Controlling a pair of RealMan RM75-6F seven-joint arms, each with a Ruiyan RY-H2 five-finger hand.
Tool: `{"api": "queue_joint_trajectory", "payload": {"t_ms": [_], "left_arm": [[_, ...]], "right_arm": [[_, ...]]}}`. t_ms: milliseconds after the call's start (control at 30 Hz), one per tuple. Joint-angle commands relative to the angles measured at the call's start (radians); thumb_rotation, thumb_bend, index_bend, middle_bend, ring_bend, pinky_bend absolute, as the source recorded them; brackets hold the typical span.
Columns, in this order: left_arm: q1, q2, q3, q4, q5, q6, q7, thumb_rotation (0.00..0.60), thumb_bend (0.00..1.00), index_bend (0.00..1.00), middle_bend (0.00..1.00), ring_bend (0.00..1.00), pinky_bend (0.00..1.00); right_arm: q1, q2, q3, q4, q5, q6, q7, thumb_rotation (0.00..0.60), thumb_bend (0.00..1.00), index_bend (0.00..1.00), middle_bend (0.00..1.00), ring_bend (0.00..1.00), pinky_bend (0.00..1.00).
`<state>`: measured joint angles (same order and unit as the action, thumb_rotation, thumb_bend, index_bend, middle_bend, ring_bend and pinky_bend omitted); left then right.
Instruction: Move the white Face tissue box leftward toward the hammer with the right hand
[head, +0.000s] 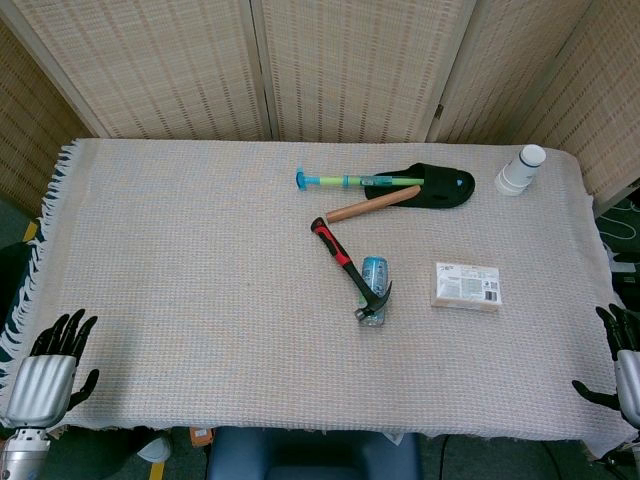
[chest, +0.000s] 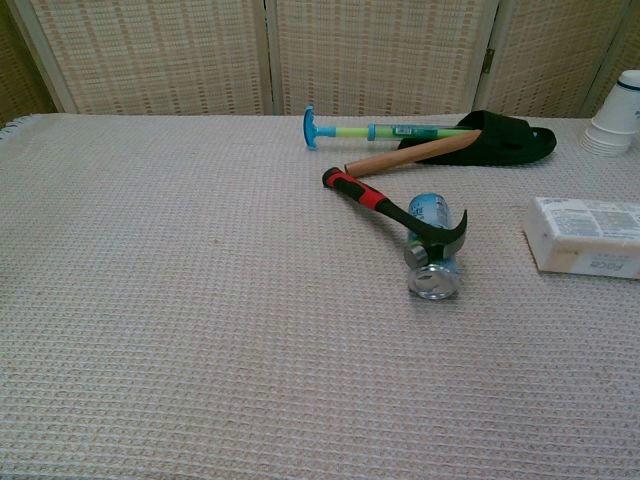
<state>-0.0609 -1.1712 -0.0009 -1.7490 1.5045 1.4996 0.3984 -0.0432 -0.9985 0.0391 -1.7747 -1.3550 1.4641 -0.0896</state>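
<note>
A staged test room: woven cloth-covered table (head: 200, 300) before folding wicker screens (head: 350, 60).

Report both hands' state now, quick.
Left hand: open, fingers apart, holding nothing, at the table's near left corner.
Right hand: open, holding nothing, partly cut off at the frame edge.

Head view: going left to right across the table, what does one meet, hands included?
Left hand → blue-and-green tool → hammer → tissue box → stack of paper cups → right hand. The can, wooden stick and black slipper overlap these, so they are left out.
</note>
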Motion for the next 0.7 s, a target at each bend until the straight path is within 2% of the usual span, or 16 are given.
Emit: {"api": "queue_joint_trajectory", "payload": {"t_ms": [33, 200, 400, 500, 667, 700], "left_arm": [[0.001, 0.001, 0.001, -0.001, 0.003, 0.002, 0.0, 0.6, 0.34, 0.1, 0.0, 0.0, 0.15], [0.004, 0.003, 0.003, -0.008, 0.01, 0.008, 0.0, 0.6, 0.34, 0.1, 0.0, 0.0, 0.15], [0.01, 0.012, 0.012, -0.021, 0.035, 0.021, -0.009, 0.6, 0.34, 0.1, 0.0, 0.0, 0.15], [0.014, 0.02, 0.014, -0.026, 0.038, 0.024, -0.021, 0.6, 0.34, 0.1, 0.0, 0.0, 0.15], [0.018, 0.029, 0.015, -0.031, 0.05, 0.034, -0.035, 0.6, 0.34, 0.1, 0.0, 0.0, 0.15], [0.018, 0.03, 0.015, -0.031, 0.051, 0.034, -0.035, 0.6, 0.34, 0.1, 0.0, 0.0, 0.15]], "right_arm": [[0.0, 0.0, -0.001, -0.001, -0.002, 0.001, -0.001, 0.6, 0.0, 0.0, 0.0, 0.0, 0.0], [-0.001, 0.0, 0.0, 0.002, -0.001, 0.002, 0.001, 0.6, 0.0, 0.0, 0.0, 0.0, 0.0], [0.046, -0.014, 0.034, 0.002, -0.009, -0.021, -0.026, 0.6, 0.0, 0.0, 0.0, 0.0, 0.0], [0.121, -0.013, 0.071, -0.003, 0.005, -0.099, -0.076, 0.6, 0.0, 0.0, 0.0, 0.0, 0.0], [0.285, -0.038, 0.134, 0.018, 0.132, -0.313, -0.193, 0.6, 0.0, 0.0, 0.0, 0.0, 0.0], [0.294, -0.041, 0.137, 0.02, 0.141, -0.325, -0.201, 0.6, 0.0, 0.0, 0.0, 0.0, 0.0]]}}
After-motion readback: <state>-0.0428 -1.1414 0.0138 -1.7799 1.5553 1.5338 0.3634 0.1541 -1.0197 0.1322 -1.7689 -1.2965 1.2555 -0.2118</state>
